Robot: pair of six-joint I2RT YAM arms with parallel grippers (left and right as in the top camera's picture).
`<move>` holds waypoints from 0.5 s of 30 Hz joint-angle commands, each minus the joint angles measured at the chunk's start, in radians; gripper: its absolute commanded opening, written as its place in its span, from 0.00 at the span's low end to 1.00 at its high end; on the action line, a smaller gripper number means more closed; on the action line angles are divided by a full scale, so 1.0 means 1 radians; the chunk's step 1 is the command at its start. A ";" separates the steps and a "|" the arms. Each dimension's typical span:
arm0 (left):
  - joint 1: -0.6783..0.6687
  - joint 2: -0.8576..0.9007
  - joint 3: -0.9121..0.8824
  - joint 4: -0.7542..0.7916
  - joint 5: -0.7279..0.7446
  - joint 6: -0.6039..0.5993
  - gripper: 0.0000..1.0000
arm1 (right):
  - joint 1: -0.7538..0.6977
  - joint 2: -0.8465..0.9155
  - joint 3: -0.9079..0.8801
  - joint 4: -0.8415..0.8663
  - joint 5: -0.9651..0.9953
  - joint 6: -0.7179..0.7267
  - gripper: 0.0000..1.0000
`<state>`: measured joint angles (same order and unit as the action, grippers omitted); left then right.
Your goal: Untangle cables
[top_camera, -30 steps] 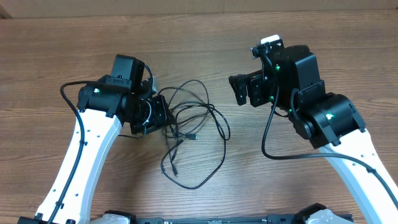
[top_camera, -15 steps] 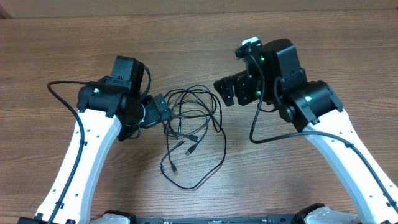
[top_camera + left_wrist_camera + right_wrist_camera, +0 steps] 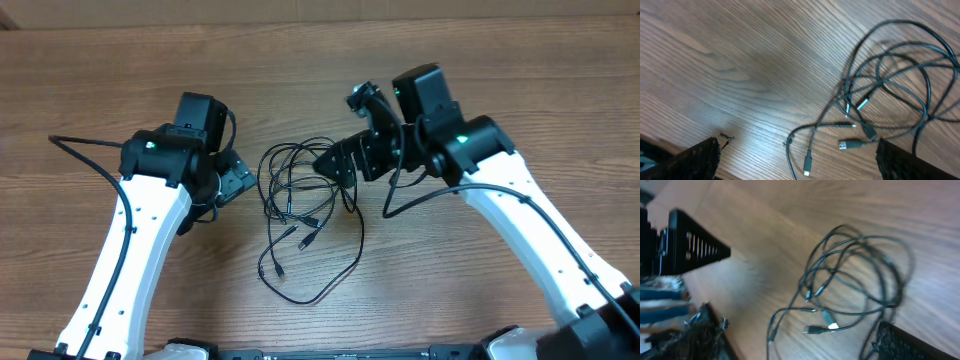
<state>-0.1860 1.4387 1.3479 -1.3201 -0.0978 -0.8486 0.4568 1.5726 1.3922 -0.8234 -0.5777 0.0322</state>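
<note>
Fingers first: my left claw (image 3: 236,182) stands spread wide with nothing between its pads, well above the wood just beside the left edge of the cables (image 3: 300,190). My right claw (image 3: 335,163) is just as wide and just as empty, hovering at the upper right rim of the same heap. Whether it touches a strand I cannot tell.

The cables lie between the two claws, near the middle of the table (image 3: 520,60). There is a knot of overlapping loops at the top. Below it one long loop (image 3: 359,240) trails toward my base, and several plug ends (image 3: 310,240) lie loose under the knot.

I judge these cords light, limp and thin. They will likely slide on the wood, sag from any pinch and drag their neighbours along. A strand is slim enough to slip out of a careless grip. The plugs look stiffer and thicker, so they seem the better hold, or else a single outer loop where it lies apart from the rest. A hard pull through the crossings could tighten the knot rather than free it.

Room looks generous. There is bare wood on every side of the heap and the table's far edge is well beyond it, so strands can be drawn apart to left and right.
</note>
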 commanded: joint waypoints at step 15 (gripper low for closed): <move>0.035 0.002 -0.001 -0.018 -0.085 -0.042 1.00 | 0.204 0.249 0.014 0.145 0.037 0.189 0.96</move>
<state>-0.1562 1.4387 1.3479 -1.3373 -0.1482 -0.8665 0.6605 1.7729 1.3922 -0.7216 -0.5671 0.1200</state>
